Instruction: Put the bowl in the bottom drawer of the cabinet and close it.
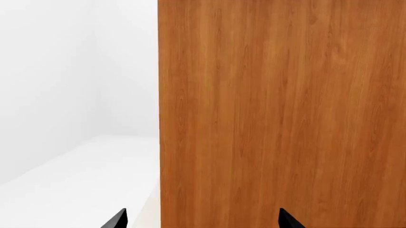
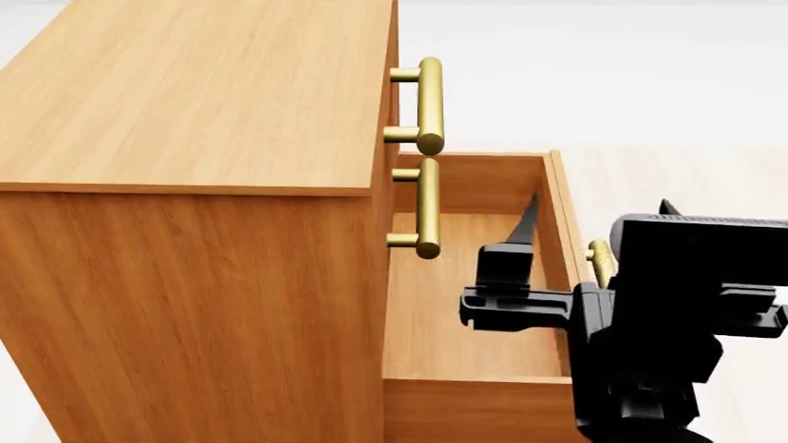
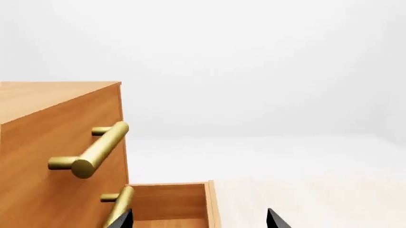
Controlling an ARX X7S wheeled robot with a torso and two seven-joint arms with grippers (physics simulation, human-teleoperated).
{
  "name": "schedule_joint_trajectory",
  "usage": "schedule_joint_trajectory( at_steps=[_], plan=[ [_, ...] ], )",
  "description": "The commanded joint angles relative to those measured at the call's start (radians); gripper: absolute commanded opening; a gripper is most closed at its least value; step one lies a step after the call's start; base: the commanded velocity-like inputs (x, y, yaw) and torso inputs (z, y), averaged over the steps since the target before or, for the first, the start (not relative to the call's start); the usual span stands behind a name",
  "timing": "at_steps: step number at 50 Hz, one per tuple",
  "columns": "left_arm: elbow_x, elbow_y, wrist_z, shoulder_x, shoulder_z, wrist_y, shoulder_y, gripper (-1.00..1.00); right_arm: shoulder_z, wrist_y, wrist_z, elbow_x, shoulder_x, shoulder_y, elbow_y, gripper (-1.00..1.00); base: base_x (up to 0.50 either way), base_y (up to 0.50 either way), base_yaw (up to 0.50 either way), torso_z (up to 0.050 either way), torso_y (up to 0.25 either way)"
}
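The left gripper (image 1: 199, 221) shows only in its own wrist view, as two black fingertips (image 1: 116, 219) spread wide apart with nothing between them, facing a plain wood-grain side of the cabinet (image 1: 279, 114); how close it stands to that panel cannot be told.

In the head view the cabinet (image 2: 185, 277) fills the space left of the right gripper (image 2: 597, 221), its top handle (image 2: 429, 103) and middle handle (image 2: 426, 208) both on shut fronts. The bottom drawer (image 2: 462, 305) stands pulled out, directly beneath and beside the right gripper, whose two visible fingers point forward; the drawer's floor is bare. The drawer's own handle (image 2: 600, 260) peeks out just past the front board, mostly hidden by the black arm.

The right wrist view shows both of that gripper's tips well parted and empty. The bowl appears in none of the views.
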Motion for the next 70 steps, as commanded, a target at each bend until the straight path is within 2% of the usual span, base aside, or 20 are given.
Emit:
schedule_joint_trajectory(
  at_steps=[1, 8, 28, 47, 70],
  plan=[
    [0.000, -0.001, -0.005, -0.006, 0.005, -0.001, -0.001, 1.00, -0.027, 0.014, 0.006, -0.026, 0.019, 0.013, 0.139, 1.00, 0.00, 0.00, 0.00, 0.000, 0.000],
    [-0.003, -0.001, -0.009, -0.009, 0.006, 0.000, -0.001, 1.00, -0.059, -0.057, 0.013, -0.070, 0.031, 0.023, 0.214, 1.00, 0.00, 0.00, 0.00, 0.000, 0.000],
    [-0.006, 0.002, -0.018, -0.016, 0.011, 0.001, -0.002, 1.00, -0.076, 0.140, -0.016, -0.009, 0.044, 0.135, 0.309, 1.00, 0.00, 0.00, 0.00, 0.000, 0.000],
    [-0.009, 0.006, -0.027, -0.023, 0.017, 0.001, -0.002, 1.00, -0.050, 0.256, -0.004, 0.019, 0.031, 0.206, 0.396, 1.00, 0.00, 0.00, 0.00, 0.000, 0.000],
    [-0.004, 0.005, -0.041, -0.031, 0.027, -0.006, -0.007, 1.00, -0.046, 0.301, -0.004, 0.034, 0.032, 0.242, 0.478, 1.00, 0.00, 0.00, 0.00, 0.000, 0.000]
  ],
)
